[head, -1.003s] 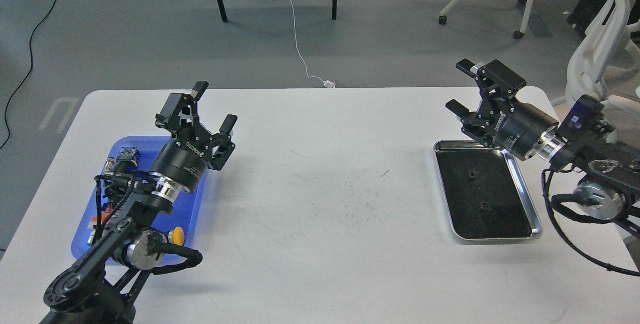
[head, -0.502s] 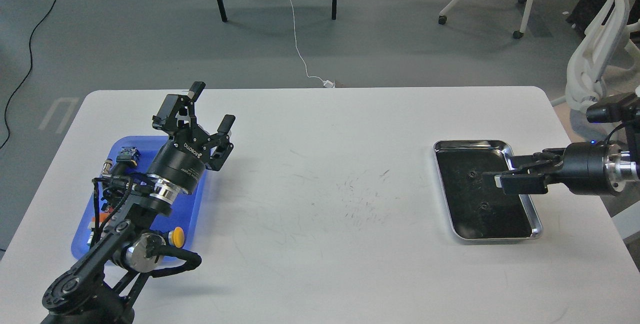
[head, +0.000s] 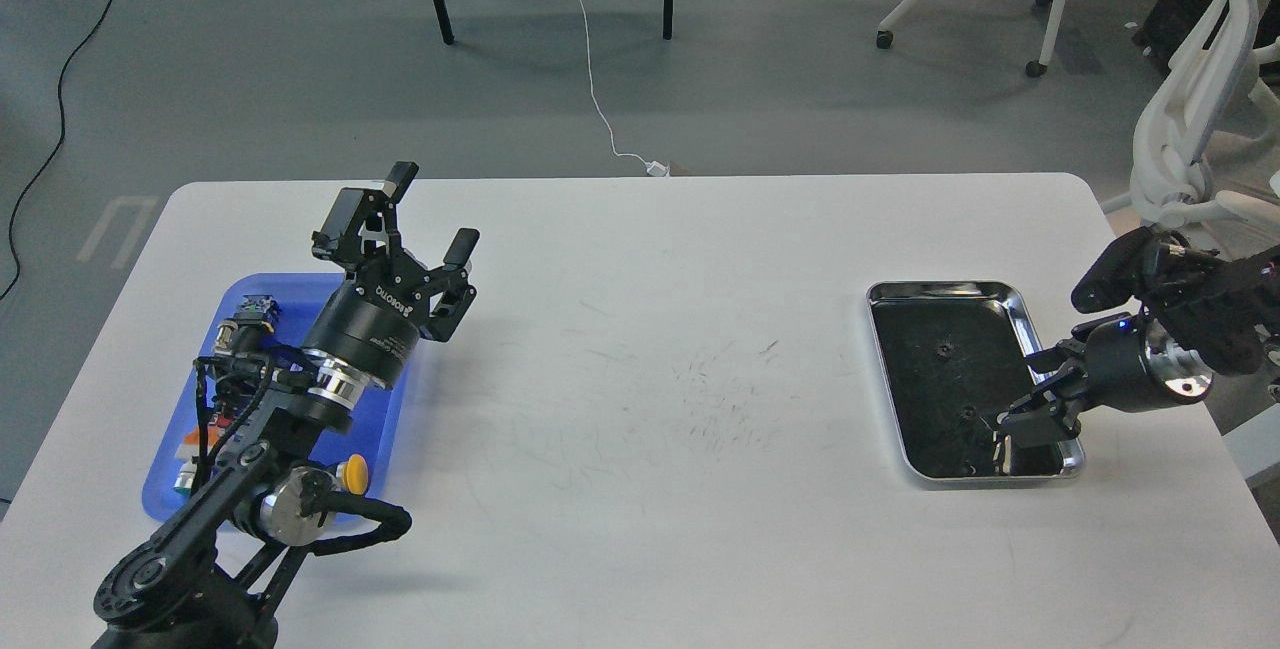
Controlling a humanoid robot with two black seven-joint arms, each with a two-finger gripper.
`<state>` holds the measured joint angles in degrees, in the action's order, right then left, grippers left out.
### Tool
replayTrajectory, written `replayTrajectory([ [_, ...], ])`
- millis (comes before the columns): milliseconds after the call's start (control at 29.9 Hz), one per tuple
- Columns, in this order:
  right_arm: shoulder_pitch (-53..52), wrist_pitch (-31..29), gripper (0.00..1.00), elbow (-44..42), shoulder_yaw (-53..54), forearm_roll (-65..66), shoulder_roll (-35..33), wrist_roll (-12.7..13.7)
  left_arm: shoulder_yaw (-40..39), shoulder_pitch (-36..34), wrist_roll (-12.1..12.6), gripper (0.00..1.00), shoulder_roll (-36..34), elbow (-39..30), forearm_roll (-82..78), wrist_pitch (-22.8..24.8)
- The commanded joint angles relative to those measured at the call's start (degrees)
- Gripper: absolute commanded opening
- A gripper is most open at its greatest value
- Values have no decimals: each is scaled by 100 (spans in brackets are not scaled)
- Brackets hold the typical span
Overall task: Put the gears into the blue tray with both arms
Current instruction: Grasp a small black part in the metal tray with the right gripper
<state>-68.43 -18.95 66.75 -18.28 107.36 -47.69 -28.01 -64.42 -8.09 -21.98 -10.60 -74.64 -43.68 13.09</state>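
Note:
Two tiny black gears (head: 941,350) (head: 966,413) lie on the black surface of a silver-rimmed tray (head: 1042,369) at the right. My right gripper (head: 1020,395) reaches in from the right over that tray's near right part, close beside the nearer gear. Its fingers are spread open, with nothing seen between them. The blue tray (head: 290,294) sits at the table's left, partly hidden under my left arm. My left gripper (head: 432,211) hangs open and empty above the blue tray's far right corner, fingers pointing up and away.
Push-button switches, one with a yellow cap (head: 352,472), and small connectors (head: 247,317) lie in the blue tray. The white table (head: 650,469) shows scuff marks at its middle. Chairs and cables stand on the floor beyond the table's far edge.
My right gripper dropped from high above the silver tray's far right corner, swung low over the tray, and now sits over its near right part. The left arm barely shifted.

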Motion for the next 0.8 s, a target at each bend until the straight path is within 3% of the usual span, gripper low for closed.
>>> replayTrajectory([
  [0,-101,14,78,-215,-219,-14,321,1,-1,0,0,98,-21,-7,0,1],
  [134,-101,14,70,-347,-342,-14,523,1,-1,9,0,98,-21,-41,0,-17],
  [669,-13,172,64,-751,-659,-22,875,1,-1,44,0,98,-29,-94,0,-17],
  [769,-4,217,55,-813,-712,-22,884,1,-1,44,0,98,-21,-94,0,-26],
])
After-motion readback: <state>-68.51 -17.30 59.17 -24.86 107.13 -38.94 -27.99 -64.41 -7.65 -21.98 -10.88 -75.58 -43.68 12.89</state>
